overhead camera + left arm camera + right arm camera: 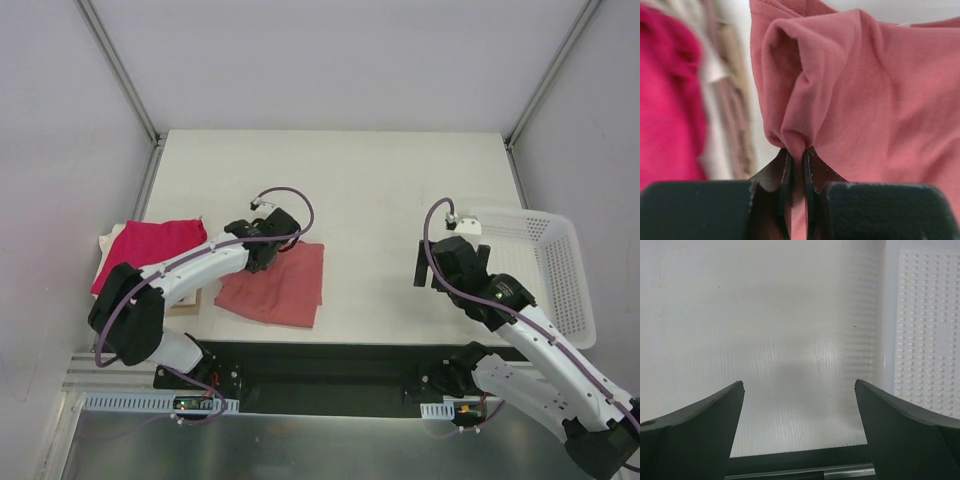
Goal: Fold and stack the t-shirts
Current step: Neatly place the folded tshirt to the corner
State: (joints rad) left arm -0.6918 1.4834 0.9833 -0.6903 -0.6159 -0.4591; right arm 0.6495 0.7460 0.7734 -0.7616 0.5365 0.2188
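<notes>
The salmon t-shirt (278, 285) lies folded on the table near the front edge, left of centre. My left gripper (262, 250) is shut on a pinched fold of the salmon t-shirt (860, 90) at its upper left edge. The magenta-red folded t-shirt (145, 250) sits at the far left on top of cream folded ones (112, 243); both show blurred in the left wrist view, the magenta one (665, 100) and the cream ones (727, 95). My right gripper (799, 385) is open and empty above bare table, beside the basket.
The white mesh basket (560, 265) stands at the right edge of the table; its wall shows in the right wrist view (925, 325). Grey walls enclose the table (370, 180) on the left, back and right.
</notes>
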